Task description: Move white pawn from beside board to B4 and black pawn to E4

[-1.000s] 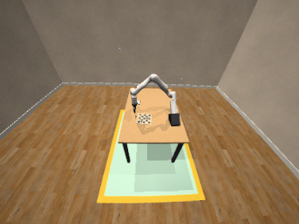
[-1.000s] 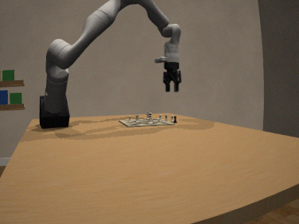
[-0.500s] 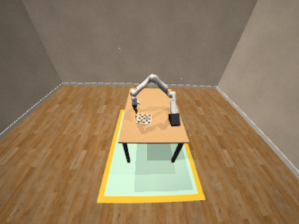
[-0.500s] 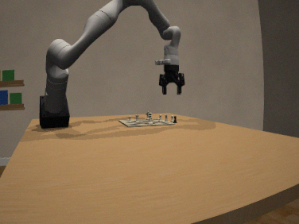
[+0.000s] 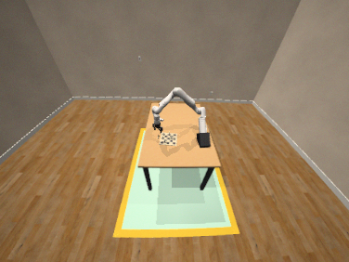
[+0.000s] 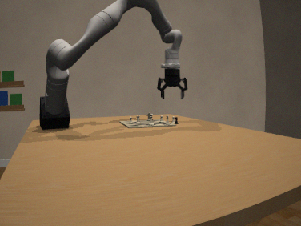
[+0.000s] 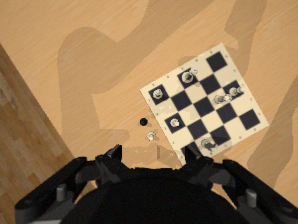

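Wrist view gives me both pawns off the chessboard (image 5: 175,143) (image 6: 134,126) (image 7: 260,121), the black pawn (image 6: 176,120) (image 7: 143,121) and the white pawn (image 7: 151,136) standing just beside its edge, between it and the counter's (image 5: 186,161) (image 6: 120,172) (image 7: 110,45) long edge opposite the arm's base. High above, my gripper (image 5: 158,127) (image 6: 172,95) (image 7: 153,152) is wide open and empty. I judge the first pick is in hand: I should centre over one pawn, descend straight, and avoid brushing its neighbour.

Bare room, robot table (image 5: 153,158) (image 6: 152,168) (image 7: 115,37): lab-like.
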